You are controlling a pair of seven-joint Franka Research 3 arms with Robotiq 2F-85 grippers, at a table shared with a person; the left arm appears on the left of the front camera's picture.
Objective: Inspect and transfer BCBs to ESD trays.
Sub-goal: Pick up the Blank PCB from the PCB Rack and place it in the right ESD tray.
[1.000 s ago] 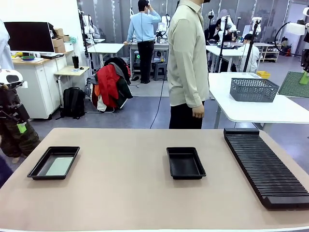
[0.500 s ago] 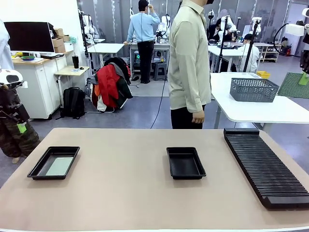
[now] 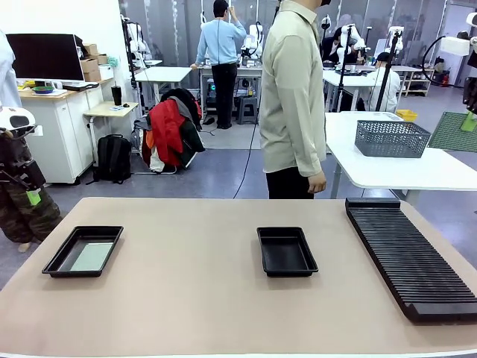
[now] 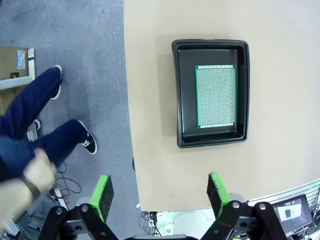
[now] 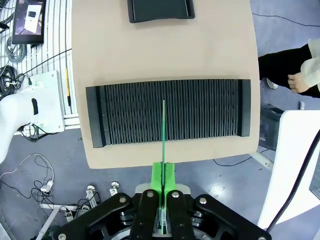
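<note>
Pinching a thin green BCB (image 5: pixel 163 130) edge-on in the right gripper (image 5: pixel 163 172), clamped tight, high over the black slotted rack (image 5: pixel 125 112). Left gripper (image 4: pixel 160 192) spread wide, grasping nothing, above the table (image 4: pixel 150 165) edge. Below it, left ESD tray (image 4: pixel 176 95) with a second BCB (image 4: pixel 215 97) flat on its floor. Mid-table, another ESD tray (image 3: pixel 287 274). Far side: person (image 3: pixel 294 97) standing side-on, near the rack's far end

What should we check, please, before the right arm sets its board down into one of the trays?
1. Right gripper shut on held BCB: ok.
2. Middle ESD tray empty: ok.
3. Left ESD tray free: not ok, a second BCB lies in it.
4. Left gripper open, clear of both trays: ok.
5. Person's hand away from trays: ok.
6. Held BCB's faces undamaged: cannot tell, seen edge-on.
</note>
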